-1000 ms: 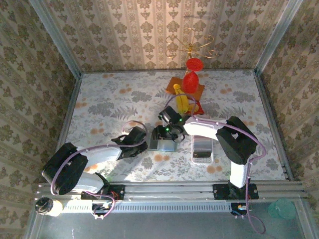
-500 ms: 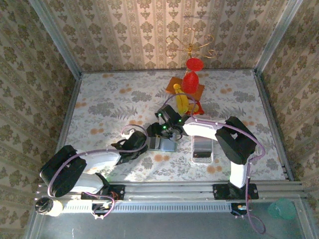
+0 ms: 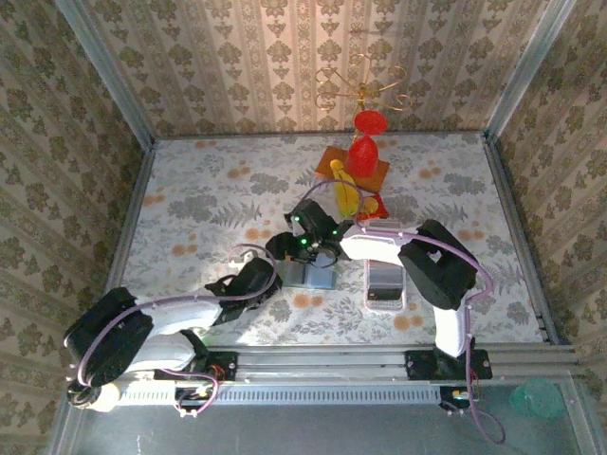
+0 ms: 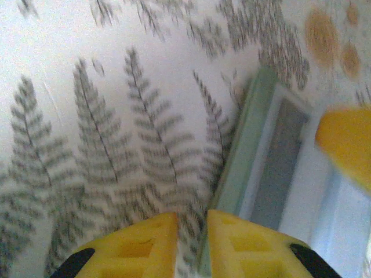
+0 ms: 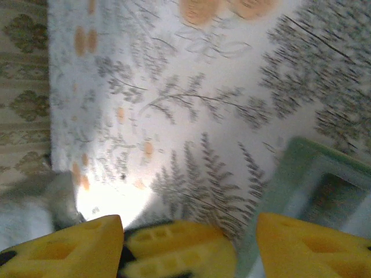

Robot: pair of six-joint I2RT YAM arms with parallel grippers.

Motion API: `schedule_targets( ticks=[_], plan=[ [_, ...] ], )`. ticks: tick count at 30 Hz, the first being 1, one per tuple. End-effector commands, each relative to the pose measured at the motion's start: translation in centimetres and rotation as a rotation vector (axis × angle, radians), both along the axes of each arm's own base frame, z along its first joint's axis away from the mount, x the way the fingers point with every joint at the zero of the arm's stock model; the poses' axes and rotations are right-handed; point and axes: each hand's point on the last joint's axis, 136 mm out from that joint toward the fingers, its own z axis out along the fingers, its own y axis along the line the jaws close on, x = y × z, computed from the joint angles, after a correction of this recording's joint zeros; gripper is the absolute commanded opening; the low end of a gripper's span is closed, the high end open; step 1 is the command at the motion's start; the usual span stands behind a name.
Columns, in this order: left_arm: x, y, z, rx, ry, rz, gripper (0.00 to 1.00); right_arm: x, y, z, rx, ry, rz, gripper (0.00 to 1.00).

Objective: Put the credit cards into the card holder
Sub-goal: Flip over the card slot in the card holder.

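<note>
The sage-green card holder (image 3: 308, 276) lies flat mid-table, with grey and white faces inside its green rim (image 4: 246, 156). At its left edge is my left gripper (image 3: 263, 281); in the left wrist view the yellow fingers (image 4: 191, 237) are nearly together, with the holder's green edge in the narrow gap. Just behind the holder hovers my right gripper (image 3: 302, 248), open and empty. Its wide-set fingers (image 5: 188, 246) straddle the left gripper's fingertips (image 5: 174, 249), and the holder's corner (image 5: 301, 168) is to the right. The credit cards (image 3: 386, 277) lie in the white tray.
The long white tray (image 3: 384, 305) sits right of the holder. Behind it are a yellow banana (image 3: 346, 194), a red vase (image 3: 363, 152) on an orange mat (image 3: 330, 159) and a gold wire ornament (image 3: 360, 85). Patterned walls close in three sides.
My right gripper has shifted left over the holder's far side and opened wider. The left arm has turned a little, its gripper still at the holder's left edge.
</note>
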Motion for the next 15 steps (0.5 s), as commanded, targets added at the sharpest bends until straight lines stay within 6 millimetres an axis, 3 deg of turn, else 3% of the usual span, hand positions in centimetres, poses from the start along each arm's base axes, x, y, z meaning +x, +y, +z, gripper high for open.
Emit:
schedule_targets(
  ticks=[1, 3, 6, 10, 12, 15],
  plan=[
    [-3.7, 1.4, -1.2, 0.071, 0.128, -0.092, 0.24, 1.1, 1.9, 5.5, 0.116, -0.127, 0.050, 0.67],
    [-3.6, 2.3, -0.2, 0.107, 0.111, -0.101, 0.26, 1.6, 1.4, 7.5, 0.124, -0.196, 0.071, 0.71],
    [-3.4, 3.3, 1.0, 0.122, 0.090, -0.100, 0.28, 2.5, -1.1, 10.0, 0.114, -0.300, 0.087, 0.72],
    [-2.6, 3.9, 2.9, 0.110, 0.042, -0.096, 0.31, 3.2, -6.4, 12.9, 0.069, -0.469, 0.132, 0.72],
    [-2.0, 3.9, 3.7, 0.105, 0.017, -0.101, 0.33, 2.6, -9.3, 14.0, 0.024, -0.581, 0.193, 0.72],
    [-1.1, 3.8, 4.7, 0.107, -0.005, -0.102, 0.36, -0.3, -12.9, 14.1, -0.115, -0.808, 0.406, 0.73]
  ],
)
